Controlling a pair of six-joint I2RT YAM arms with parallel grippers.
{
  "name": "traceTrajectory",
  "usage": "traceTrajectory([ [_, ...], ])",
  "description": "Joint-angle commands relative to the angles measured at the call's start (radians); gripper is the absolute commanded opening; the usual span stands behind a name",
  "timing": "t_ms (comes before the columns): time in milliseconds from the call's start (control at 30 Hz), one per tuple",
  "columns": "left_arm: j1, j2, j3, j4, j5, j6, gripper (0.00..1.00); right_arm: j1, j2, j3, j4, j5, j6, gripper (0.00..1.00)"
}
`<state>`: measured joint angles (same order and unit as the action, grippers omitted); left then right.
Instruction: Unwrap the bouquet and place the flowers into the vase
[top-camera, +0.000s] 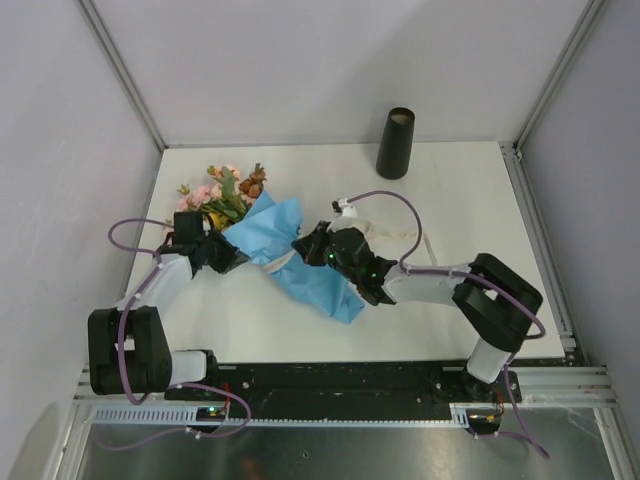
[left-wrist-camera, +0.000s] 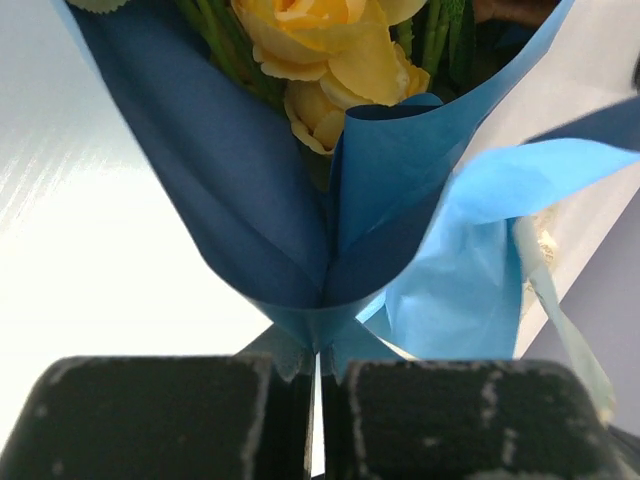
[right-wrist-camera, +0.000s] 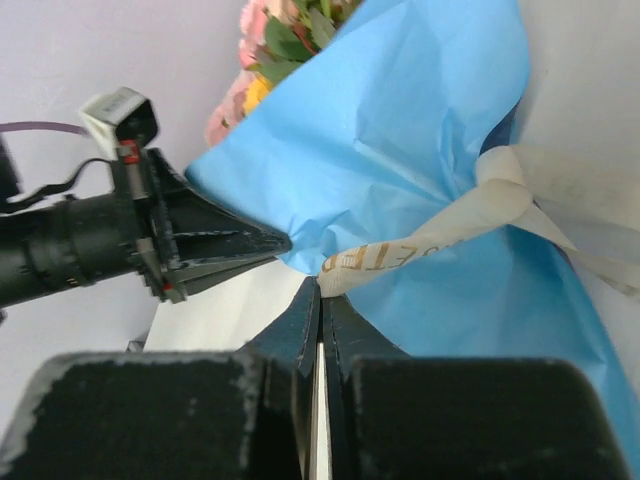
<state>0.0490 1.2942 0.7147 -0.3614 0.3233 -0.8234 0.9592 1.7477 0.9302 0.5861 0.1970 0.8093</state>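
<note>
The bouquet (top-camera: 272, 243) is laid left of centre, and the vase (top-camera: 395, 143) is stood at upper right. The bouquet's paper (left-wrist-camera: 250, 200) is pinched by the left gripper (left-wrist-camera: 318, 362); the ribbon (right-wrist-camera: 440, 235) is clamped by the right gripper (right-wrist-camera: 320, 298).

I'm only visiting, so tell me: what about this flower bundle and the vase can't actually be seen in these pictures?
- Lower ends of the stems: wrapped inside the blue paper in every view.
- Whether the cream ribbon is knotted: it runs off the right edge of the right wrist view and is too small from above.
- Number of flowers: too small from above, cut off by the left wrist view's top edge.
- Inside of the vase: too small from above, absent from both wrist views.
</note>
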Motion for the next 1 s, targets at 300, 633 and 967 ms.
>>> traceTrajectory([
  [300, 0.009, 0.022, 0.062, 0.018, -0.046, 0.003, 0.0, -0.023, -0.373, -0.05, -0.158, 0.142, -0.161, 0.0],
  [633, 0.009, 0.086, 0.095, 0.018, -0.009, 0.016, 0.0, -0.121, -0.596, -0.081, -0.366, 0.28, -0.22, 0.0],
  [967, 0.009, 0.068, 0.111, 0.019, -0.011, 0.03, 0.0, -0.331, -0.971, -0.082, -0.598, 0.305, -0.365, 0.0],
])
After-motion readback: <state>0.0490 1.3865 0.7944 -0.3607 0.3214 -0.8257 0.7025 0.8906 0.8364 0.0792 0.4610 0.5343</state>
